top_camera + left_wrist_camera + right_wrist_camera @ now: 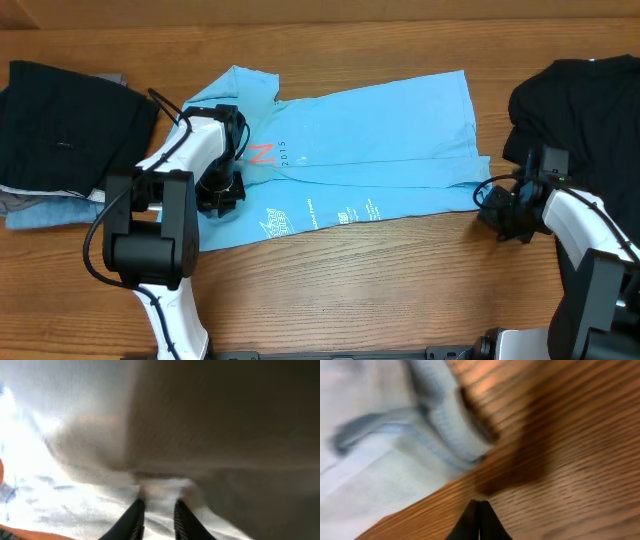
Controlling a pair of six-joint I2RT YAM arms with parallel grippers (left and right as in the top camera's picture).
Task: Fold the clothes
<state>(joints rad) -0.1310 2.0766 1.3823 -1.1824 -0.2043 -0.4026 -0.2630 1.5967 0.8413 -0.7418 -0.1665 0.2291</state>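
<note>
**A:** Where is the shirt, and which way does it run?

**B:** The shirt point(370, 140) lies spread across the middle of the counter point(400, 290). Its long axis runs left to right in the overhead frame, with the right end tipped slightly toward the top. The red mark point(261, 155) sits near its left end.

**A:** And the left pincer?

**B:** The left pincer point(222, 190) is over the cloth at centre left, just below the red mark. In its wrist view the fingers point(134, 519) stand a narrow gap apart with pale fabric bunched just ahead of the tips. I see nothing clamped between them.

**A:** The right one?

**B:** The right pincer point(492, 205) is off the cloth, low over bare counter just beside the shirt's lower right corner. Its wrist view shows the fingers point(470, 522) pressed together on nothing but wood. The hem point(455, 435) lies ahead of the tips, toward the upper left of that frame.

**A:** So which arm is nearer?

**B:** Each one covers its own end. The left is already above fabric, while the right is beside the corner and not on it. My guess is the next grab depends on that small offset. The right pincer would need to part its fingers and move left in the overhead frame, along the shirt's long axis, to catch the corner.
</note>
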